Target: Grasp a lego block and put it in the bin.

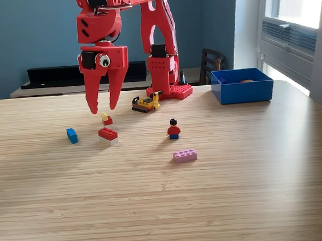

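We see the red arm's gripper hanging above the wooden table, its two pointed fingers spread apart with nothing between them, tips clear of the surface. Just below and slightly toward the exterior view's right of the tips sits a small yellow-and-red block; nearer the camera lies a red block on a white one, and to the exterior view's left of that a blue block. A minifigure with a red torso stands upright near mid-table, a pink brick flat in front of it. A yellow toy vehicle rests close to the arm's base. The bin, blue and open-topped, sits at the far right of the exterior view, well apart from the gripper; we cannot make out its contents clearly.
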Motion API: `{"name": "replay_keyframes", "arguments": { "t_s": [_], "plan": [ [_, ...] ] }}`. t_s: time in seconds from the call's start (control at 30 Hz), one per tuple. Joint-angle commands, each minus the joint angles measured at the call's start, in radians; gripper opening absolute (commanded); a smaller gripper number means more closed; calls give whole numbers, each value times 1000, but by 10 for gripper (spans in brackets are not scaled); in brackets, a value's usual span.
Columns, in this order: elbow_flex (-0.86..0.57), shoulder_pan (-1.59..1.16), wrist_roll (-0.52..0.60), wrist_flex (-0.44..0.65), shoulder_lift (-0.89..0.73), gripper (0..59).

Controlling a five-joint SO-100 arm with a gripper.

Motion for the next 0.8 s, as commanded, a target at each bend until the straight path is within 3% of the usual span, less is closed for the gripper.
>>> {"name": "replay_keyframes", "arguments": {
  "t_s": [0.03, 0.8],
  "plan": [
    [35, -3, 12, -9, 26, 205],
    [209, 26, -15, -241, 9, 211]
  ]
}}
